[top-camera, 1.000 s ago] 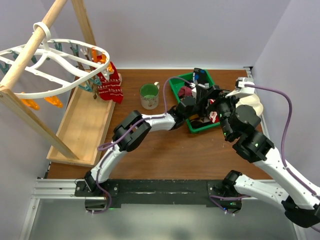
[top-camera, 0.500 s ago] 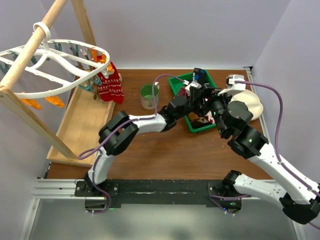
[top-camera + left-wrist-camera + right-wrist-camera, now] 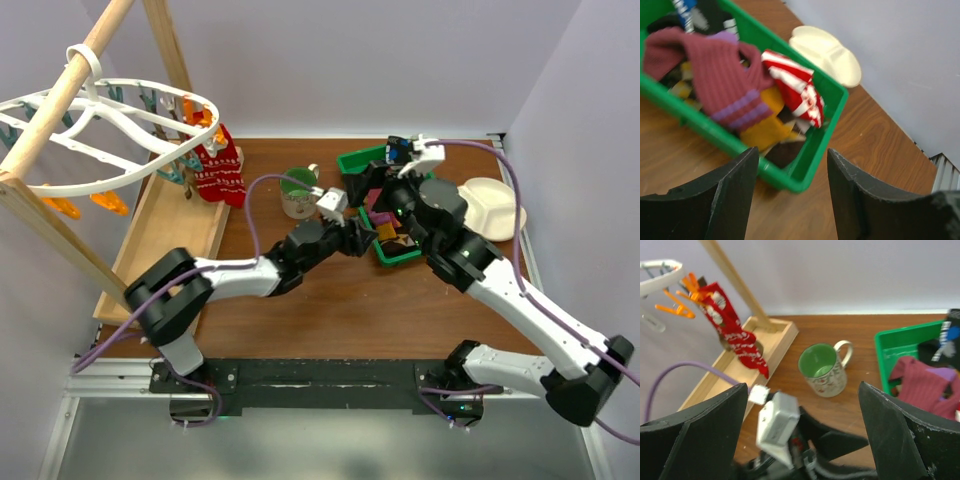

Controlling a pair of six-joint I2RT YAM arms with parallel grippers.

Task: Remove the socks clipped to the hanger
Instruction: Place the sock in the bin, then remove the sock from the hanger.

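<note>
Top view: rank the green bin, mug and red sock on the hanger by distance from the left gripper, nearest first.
1. Green bin: directly ahead of the left gripper, on the right side of the table.
2. Mug: behind and to the left of it, mid-table.
3. Red sock: far left, clipped to the hanger.

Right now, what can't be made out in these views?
- Top view: the hanger runs off the left edge, so its far clips are unseen.
- Top view: both arms cover most of the green tray.
- Left wrist: lower socks lie buried under others, blurred.
</note>
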